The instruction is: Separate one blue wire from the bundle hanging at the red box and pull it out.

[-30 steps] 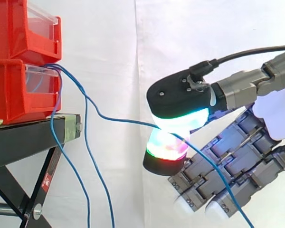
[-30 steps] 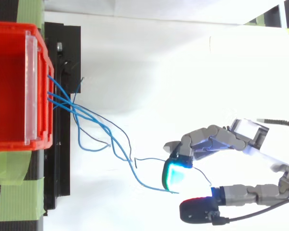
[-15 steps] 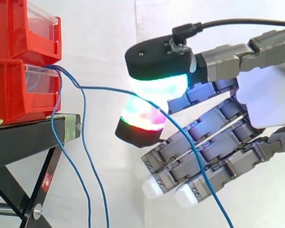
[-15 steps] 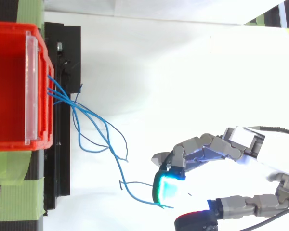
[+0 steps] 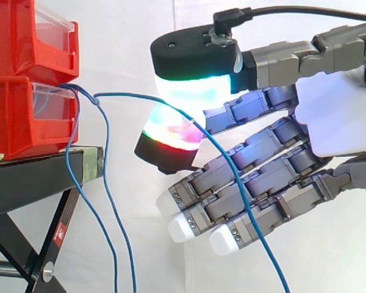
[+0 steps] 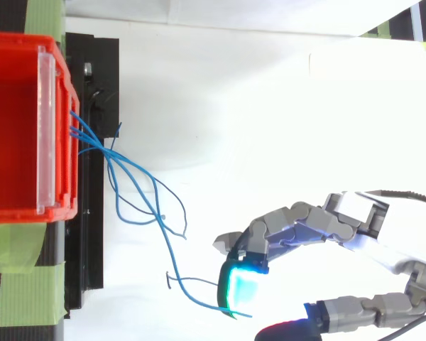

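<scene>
Side view, hand (image 5: 332,116) clamped on one blue wire (image 5: 128,95): looks light, limp, slippery, best pinched mid-strand, clear of the bundle (image 6: 110,160).

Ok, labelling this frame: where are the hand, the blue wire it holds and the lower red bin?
hand (image 5: 335,116), side view, white palm.
blue wire (image 5: 140,95), side view, stretch left of the hand.
lower red bin (image 5: 15,119), side view, side wall.

Grip on blue wire (image 5: 134,94) probably behind pads (image 5: 171,129)

A lab test rig — white curtain (image 5: 140,36) backdrop, red bins (image 5: 24,79) on a black stand (image 5: 36,177).
</scene>
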Available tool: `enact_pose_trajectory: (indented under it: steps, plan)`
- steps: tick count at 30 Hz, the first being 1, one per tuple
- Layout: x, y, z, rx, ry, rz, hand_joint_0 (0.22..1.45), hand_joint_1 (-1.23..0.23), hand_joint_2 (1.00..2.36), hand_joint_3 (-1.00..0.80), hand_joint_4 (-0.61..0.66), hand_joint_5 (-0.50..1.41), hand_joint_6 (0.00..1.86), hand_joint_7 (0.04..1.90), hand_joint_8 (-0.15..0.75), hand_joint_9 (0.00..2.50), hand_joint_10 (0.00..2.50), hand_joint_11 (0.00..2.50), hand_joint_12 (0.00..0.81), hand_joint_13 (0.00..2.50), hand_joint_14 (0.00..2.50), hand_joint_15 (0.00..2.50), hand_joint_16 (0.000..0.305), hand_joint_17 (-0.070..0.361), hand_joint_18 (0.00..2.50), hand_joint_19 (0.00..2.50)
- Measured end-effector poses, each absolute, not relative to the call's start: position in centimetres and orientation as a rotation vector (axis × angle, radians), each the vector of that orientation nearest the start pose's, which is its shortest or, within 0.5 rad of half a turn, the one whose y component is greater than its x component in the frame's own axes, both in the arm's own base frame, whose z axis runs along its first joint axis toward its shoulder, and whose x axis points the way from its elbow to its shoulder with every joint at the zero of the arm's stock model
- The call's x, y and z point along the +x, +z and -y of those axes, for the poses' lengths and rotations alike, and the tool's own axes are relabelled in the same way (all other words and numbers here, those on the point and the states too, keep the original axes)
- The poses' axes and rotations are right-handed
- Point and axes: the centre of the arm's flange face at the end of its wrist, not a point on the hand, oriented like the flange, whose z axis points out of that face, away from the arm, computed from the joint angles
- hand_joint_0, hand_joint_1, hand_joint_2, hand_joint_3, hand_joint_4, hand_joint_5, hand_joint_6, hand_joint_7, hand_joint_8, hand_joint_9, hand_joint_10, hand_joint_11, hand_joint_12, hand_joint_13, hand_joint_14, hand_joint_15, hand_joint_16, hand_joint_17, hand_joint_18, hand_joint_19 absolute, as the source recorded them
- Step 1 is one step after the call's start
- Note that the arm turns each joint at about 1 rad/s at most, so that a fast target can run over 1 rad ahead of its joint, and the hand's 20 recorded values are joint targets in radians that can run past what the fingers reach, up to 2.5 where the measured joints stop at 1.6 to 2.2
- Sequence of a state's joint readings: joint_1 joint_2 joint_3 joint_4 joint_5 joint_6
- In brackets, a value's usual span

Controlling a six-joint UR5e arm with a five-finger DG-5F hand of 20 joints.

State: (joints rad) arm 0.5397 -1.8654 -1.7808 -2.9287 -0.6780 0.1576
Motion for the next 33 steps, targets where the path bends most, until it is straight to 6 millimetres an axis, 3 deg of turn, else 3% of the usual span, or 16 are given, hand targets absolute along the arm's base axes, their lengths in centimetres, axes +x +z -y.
enact_pose_trajectory:
  steps: [33]
  plan:
    - [53.56, 26.62, -7.52, 1.469, 0.812, -1.081, 0.54, -0.86, 1.22, -0.05, -0.14, -0.07, 0.88, 1.19, 0.36, 0.56, 0.0, 0.07, 0.481, 0.48, 0.01, 0.23, 0.07, 0.157, 0.68, 0.21]
